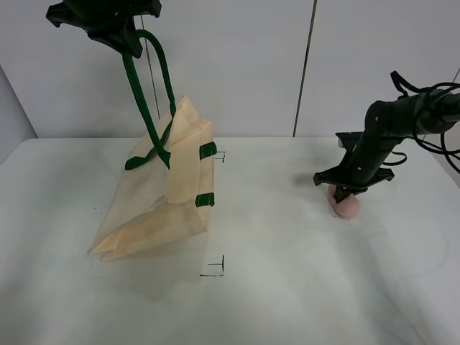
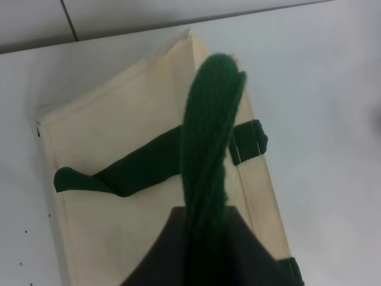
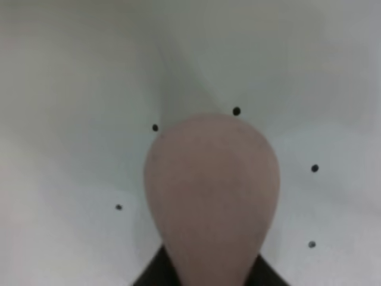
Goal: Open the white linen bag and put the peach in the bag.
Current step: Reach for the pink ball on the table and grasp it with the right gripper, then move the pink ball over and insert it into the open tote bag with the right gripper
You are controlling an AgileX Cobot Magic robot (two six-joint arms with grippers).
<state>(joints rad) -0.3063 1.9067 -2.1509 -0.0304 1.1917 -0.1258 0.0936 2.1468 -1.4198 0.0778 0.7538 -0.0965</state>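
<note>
The white linen bag (image 1: 162, 198) hangs tilted, its lower edge resting on the table at the left. My left gripper (image 1: 131, 44) is high above it, shut on one dark green strap handle (image 1: 142, 100) that is pulled taut. The other handle (image 1: 147, 157) droops against the cloth. In the left wrist view the held strap (image 2: 208, 149) runs down to the bag (image 2: 119, 131) from my gripper (image 2: 202, 238). The peach (image 1: 348, 207) sits at table level on the right. My right gripper (image 1: 343, 194) is down over it, shut on it. The right wrist view shows the peach (image 3: 211, 196) between the fingers.
Two black corner marks are drawn on the white table, one beside the bag's green tabs (image 1: 220, 156) and one nearer the front (image 1: 215, 269). A wall stands behind the table's back edge. Cables hang off the right arm (image 1: 431, 108).
</note>
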